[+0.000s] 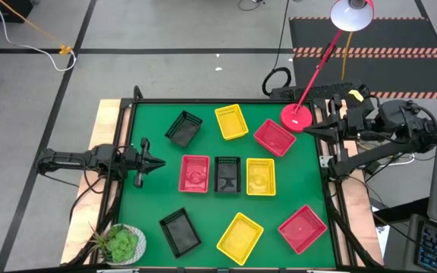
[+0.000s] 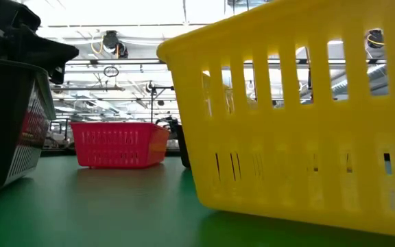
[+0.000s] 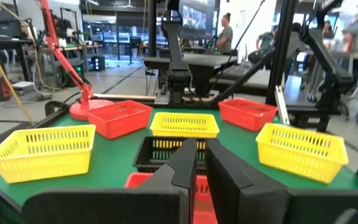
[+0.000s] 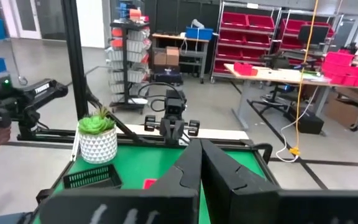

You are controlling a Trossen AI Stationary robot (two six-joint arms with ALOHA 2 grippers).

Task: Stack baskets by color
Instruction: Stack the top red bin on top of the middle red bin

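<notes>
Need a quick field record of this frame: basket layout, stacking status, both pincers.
table: green mat
baskets: nine, all single, none stacked
middle row: red basket, black basket, yellow basket, side by side
others: six scattered around the row, two of each colour
left pincer: at left edge, empty, fingers nearly together
right pincer: at right edge by red lamp base, shut, empty

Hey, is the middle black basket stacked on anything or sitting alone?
Alone. The black basket sits on the green table between a red basket and a yellow basket.
</notes>
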